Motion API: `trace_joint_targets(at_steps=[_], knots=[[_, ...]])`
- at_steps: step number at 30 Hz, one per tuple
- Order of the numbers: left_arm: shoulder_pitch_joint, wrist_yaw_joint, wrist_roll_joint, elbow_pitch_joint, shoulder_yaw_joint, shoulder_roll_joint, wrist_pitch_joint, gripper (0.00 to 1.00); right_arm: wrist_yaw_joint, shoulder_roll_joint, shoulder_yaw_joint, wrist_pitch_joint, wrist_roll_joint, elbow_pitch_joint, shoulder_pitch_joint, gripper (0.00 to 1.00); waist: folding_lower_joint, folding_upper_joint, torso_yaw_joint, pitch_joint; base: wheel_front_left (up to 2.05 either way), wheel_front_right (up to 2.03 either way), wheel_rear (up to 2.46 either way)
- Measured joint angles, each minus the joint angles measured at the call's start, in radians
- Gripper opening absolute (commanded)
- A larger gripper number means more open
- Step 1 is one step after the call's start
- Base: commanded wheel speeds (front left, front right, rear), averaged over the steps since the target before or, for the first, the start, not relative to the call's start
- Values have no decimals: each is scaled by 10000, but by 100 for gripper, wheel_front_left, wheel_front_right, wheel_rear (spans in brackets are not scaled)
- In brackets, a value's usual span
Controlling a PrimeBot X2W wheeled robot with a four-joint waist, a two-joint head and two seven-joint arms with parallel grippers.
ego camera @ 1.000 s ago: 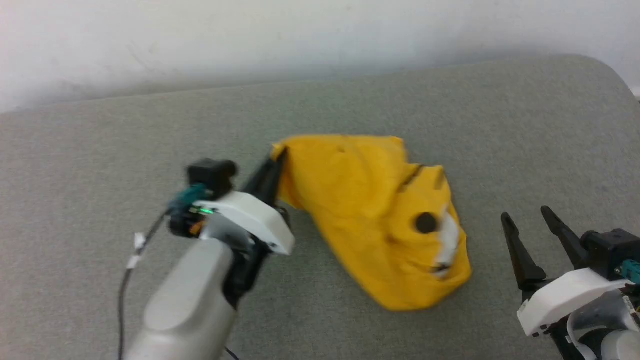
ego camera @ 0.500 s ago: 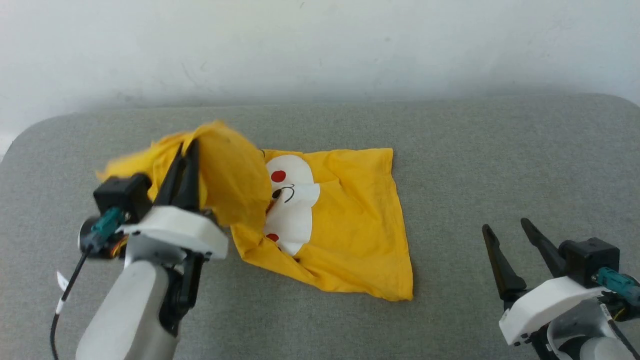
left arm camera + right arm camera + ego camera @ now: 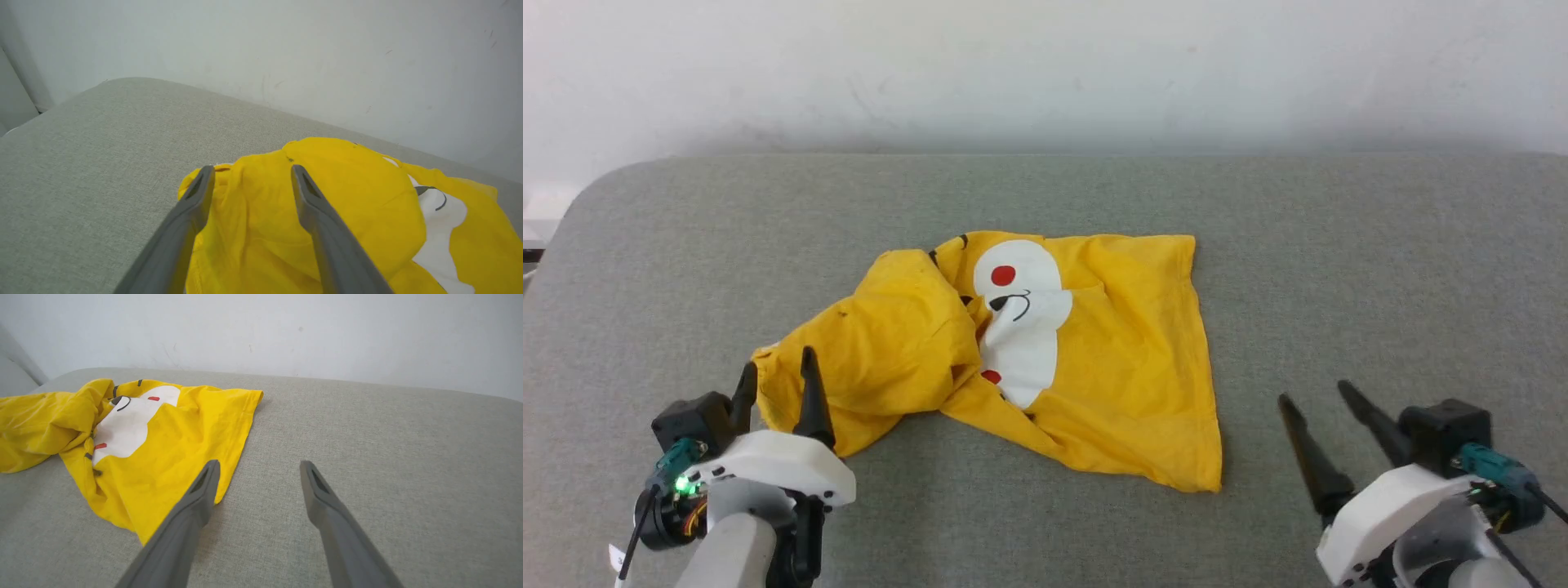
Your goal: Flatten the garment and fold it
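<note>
Garment [image 3: 1127,359] bunched just ahead of left gripper [image 3: 778,360] — jaws apart.

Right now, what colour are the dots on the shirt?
Red dots on the garment, clearest in the head view.

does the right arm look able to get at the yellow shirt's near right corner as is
Probably yes: the right arm's fingers stand open and free, and the yellow shirt lies flat at that corner, with just bare grey cushion between them.
</note>
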Motion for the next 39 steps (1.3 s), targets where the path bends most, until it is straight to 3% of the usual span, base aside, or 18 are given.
trace_joint_targets(at_steps=[3,8,13,24,25,26,32,39], knots=[[3,-257,314,-518,84,-73,-224,100,0,-290,652,550,562,-125,71,100,0,0,198,-105,0,0,0],[290,-581,1768,-2270,345,-199,-282,100,0,-1095,2057,2153,1592,-397,290,100,-1,0,558,-299,0,0,0],[1126,-1018,2506,-3014,470,-880,-284,100,2,-1699,2880,3129,1887,-13,55,100,-1,0,974,-345,0,0,0],[1311,-1927,3037,-2359,826,-1661,-284,100,0,-1415,3012,2936,1521,2525,-1337,100,-1,0,1820,-26,0,0,0],[1301,-1962,3093,-2330,888,-1689,-284,100,0,-1400,3081,2934,1521,2635,-1435,29,0,0,1865,26,0,0,0],[1296,-2015,3135,-2313,955,-1726,-284,100,0,-1400,3091,2930,1521,2713,-1517,0,0,0,1905,75,0,0,0],[1296,-2203,3342,-2150,1388,-1900,-284,100,81,-1891,2468,3089,1561,2704,-1678,0,1,0,1846,177,0,0,0],[1288,-2506,3618,-2063,1549,-2104,-284,100,77,-4146,439,3764,1197,2479,-1618,0,0,0,1339,-27,0,0,0]])
